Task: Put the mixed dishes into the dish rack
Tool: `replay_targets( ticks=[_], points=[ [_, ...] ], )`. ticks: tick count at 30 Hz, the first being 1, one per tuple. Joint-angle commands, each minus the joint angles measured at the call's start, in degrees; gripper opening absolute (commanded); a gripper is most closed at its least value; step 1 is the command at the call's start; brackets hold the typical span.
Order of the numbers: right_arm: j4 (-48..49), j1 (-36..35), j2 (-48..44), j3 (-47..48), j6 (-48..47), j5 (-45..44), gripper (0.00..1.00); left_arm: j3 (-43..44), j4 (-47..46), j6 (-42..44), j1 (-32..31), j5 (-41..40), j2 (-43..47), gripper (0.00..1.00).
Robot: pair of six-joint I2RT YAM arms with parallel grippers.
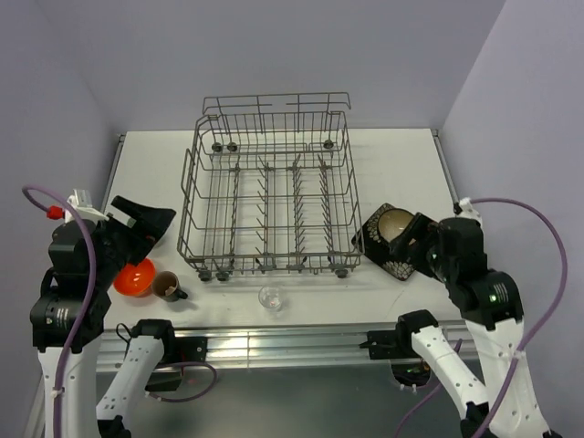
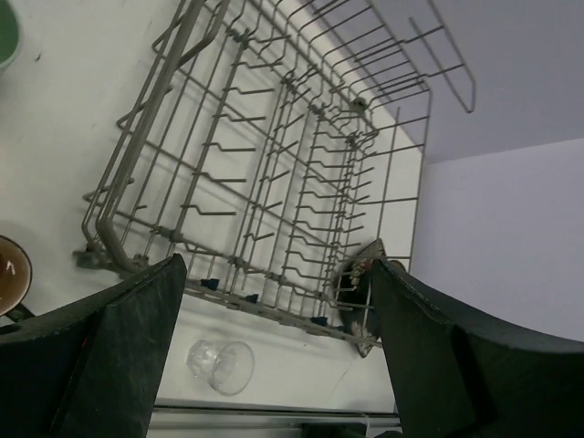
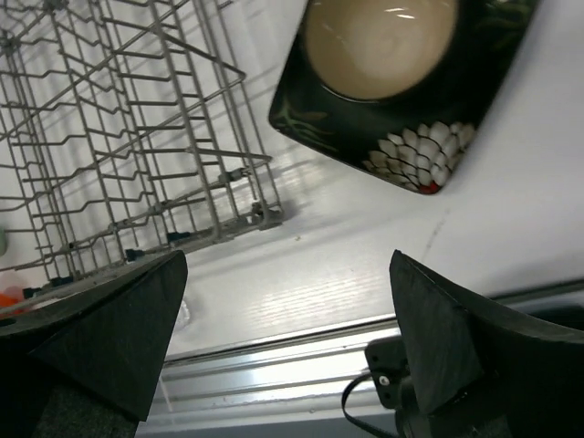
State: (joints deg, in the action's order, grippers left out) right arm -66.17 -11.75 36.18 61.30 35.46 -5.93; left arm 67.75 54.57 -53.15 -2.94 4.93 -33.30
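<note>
The table [image 1: 401, 164] is taken up mostly by the dish rack [image 1: 269, 196], which is set in the middle with its raised rail toward the far edge, so that its open top and rows of tines are presented to both arms; no dish is seen in it, and the loading is judged not yet begun. The black square plate [image 3: 401, 119] is found just beside the rack's near right corner, turned cornerwise, where it is within easy reach of the right arm. The orange bowl [image 1: 135, 277] and the brown mug [image 1: 168, 286] are grouped near the table's near left corner, off the rack's near left corner, and so are left to the left arm. The clear glass [image 2: 221, 365] is placed close to the near edge, in front of the rack's middle, and seems to be standing upright. Only a sliver of the green cup [image 2: 5, 32] is caught at the left wrist view's edge. The left gripper [image 2: 278, 269] is held above the bowl and mug, angled toward the rack, its fingers spread wide with nothing between them. The right gripper [image 3: 287, 260] is raised over the table near the plate, pointed down and inward, likewise spread wide and empty.
</note>
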Motion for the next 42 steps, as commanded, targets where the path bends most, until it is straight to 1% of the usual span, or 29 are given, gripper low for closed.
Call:
replay_targets(
  ticks=[1, 4, 7, 9, 10, 11, 13, 16, 19, 20, 22, 23, 25, 26, 27, 30, 35, 39, 42],
  points=[
    [-6.7, -0.3, -3.7, -1.5, 4.3, -7.3, 1.00, 1.2, 5.1, 2.9, -0.1, 0.7, -3.2, 0.88],
    [-5.2, -0.3, -3.8, -4.6, 5.7, -5.2, 1.00, 5.2, 6.1, 6.4, -0.1, 3.5, -7.7, 0.87],
    [-3.8, -0.2, 1.1, -4.4, 5.4, -7.6, 0.99, 9.4, 7.7, 8.8, -0.1, 4.2, -12.2, 0.86],
    [-4.2, -0.1, 7.6, -2.2, 3.6, -9.5, 0.98, 12.2, 8.2, 9.5, -0.1, 4.7, -14.0, 0.85],
    [-4.9, 0.2, 9.7, 0.5, 3.2, -13.0, 0.98, 12.8, 8.0, 9.4, -0.1, 5.8, -14.9, 0.85],
    [-5.5, 0.5, 13.3, 1.7, 2.6, -14.2, 0.98, 13.1, 7.8, 9.1, -0.1, 6.2, -15.0, 0.84],
    [-3.4, 0.7, 15.6, 4.0, -1.2, -13.1, 0.97, 12.3, 6.9, 8.0, -0.1, 7.6, -14.3, 0.84],
    [-2.8, 1.8, 19.8, 8.1, -2.3, -16.1, 0.96, 8.8, 5.5, 6.5, -0.1, 9.5, -11.8, 0.82],
    [0.8, 2.5, 24.3, 9.7, -5.2, -16.6, 0.93, 6.1, 6.2, 5.8, -0.1, 10.4, -9.4, 0.82],
    [1.7, 2.5, 27.3, 9.6, -5.9, -16.6, 0.88, 5.1, 6.4, 5.8, -0.1, 10.5, -8.9, 0.82],
    [3.9, 2.7, 30.7, 9.5, -6.8, -15.3, 0.84, 4.6, 6.8, 5.9, -0.1, 10.6, -7.8, 0.82],
    [4.7, 2.7, 33.7, 9.4, -6.9, -14.2, 0.79, 4.5, 7.1, 6.1, -0.1, 10.6, -7.7, 0.82],
    [7.5, 2.6, 36.0, 8.3, -6.9, -10.6, 0.75, 4.4, 7.2, 6.5, -0.1, 10.7, -7.6, 0.82],
    [9.0, 2.6, 37.1, 7.6, -7.2, -9.1, 0.71, 4.3, 7.0, 6.7, -0.1, 10.9, -7.7, 0.82],
    [11.8, 2.6, 37.6, 6.8, -7.2, -7.8, 0.70, 4.3, 6.9, 6.9, -0.1, 11.2, -7.8, 0.82],
    [14.0, 2.7, 41.1, 5.2, -6.5, -5.2, 0.65, 4.9, 6.5, 7.8, -0.1, 11.8, -8.9, 0.82],
    [17.4, 2.7, 46.2, 4.4, -5.8, -4.3, 0.63, 6.7, 6.8, 9.5, -0.2, 12.0, -10.9, 0.82],
    [19.4, 2.7, 50.6, 5.1, -5.8, -2.5, 0.60, 5.9, 6.0, 9.0, -0.1, 13.2, -10.7, 0.81],
    [20.6, 2.7, 53.0, 4.6, -6.0, -4.2, 0.59, 5.8, 6.1, 9.0, -0.1, 13.4, -10.4, 0.81]
  ],
)
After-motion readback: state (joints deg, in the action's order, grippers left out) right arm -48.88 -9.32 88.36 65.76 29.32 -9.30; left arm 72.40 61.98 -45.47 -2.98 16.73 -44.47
